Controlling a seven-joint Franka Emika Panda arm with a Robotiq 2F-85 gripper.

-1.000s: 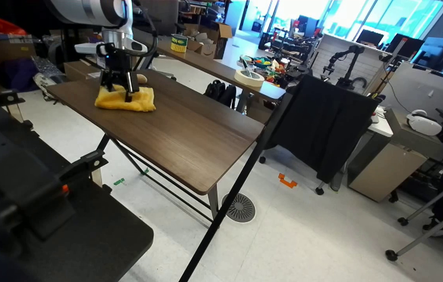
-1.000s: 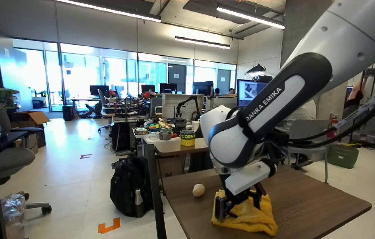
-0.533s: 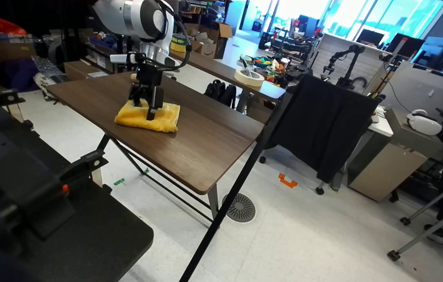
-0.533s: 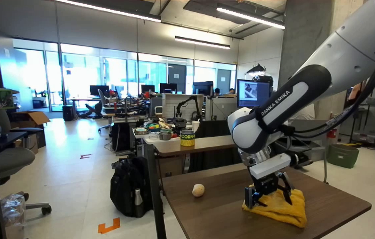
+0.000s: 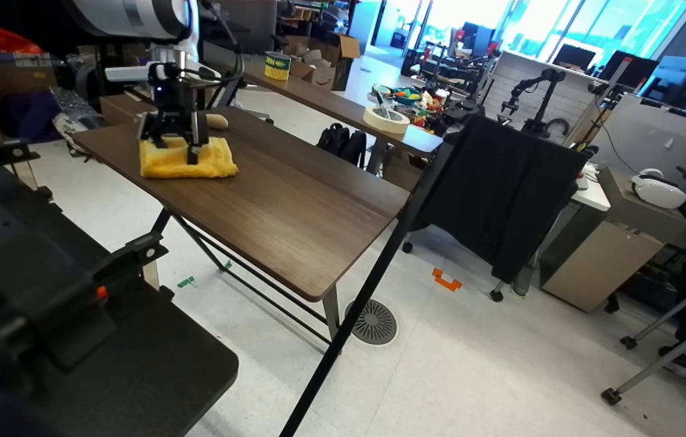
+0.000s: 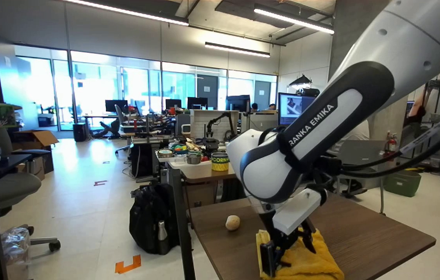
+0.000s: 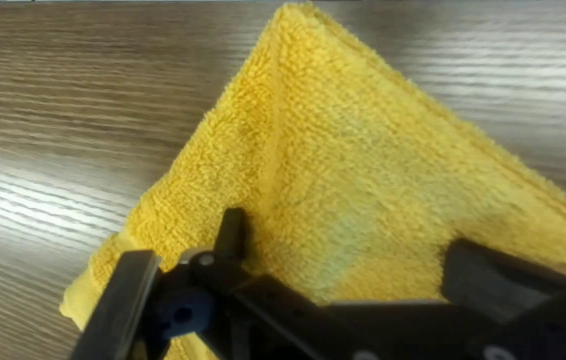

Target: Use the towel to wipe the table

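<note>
Tan rounded object [image 6: 232,223] shares bench [image 5: 300,224] with yellow towel [image 7: 343,170], near it; corn can [image 6: 220,161] on desk [image 6: 199,174] behind. Gripper [image 5: 176,152] spread wide, fingertips down on towel. Vs half a second ago, gripper and towel shifted nearer tan object.

Folded yellow towel [image 5: 218,161] lying on the brown worktop [image 5: 294,224], toward its far end. Black fingers [image 5: 201,130], spread apart, reach down to the towel and, so far as can be judged, touch it. A tan rounded object [image 5: 218,121], partly hidden, lies just beyond them.
</note>
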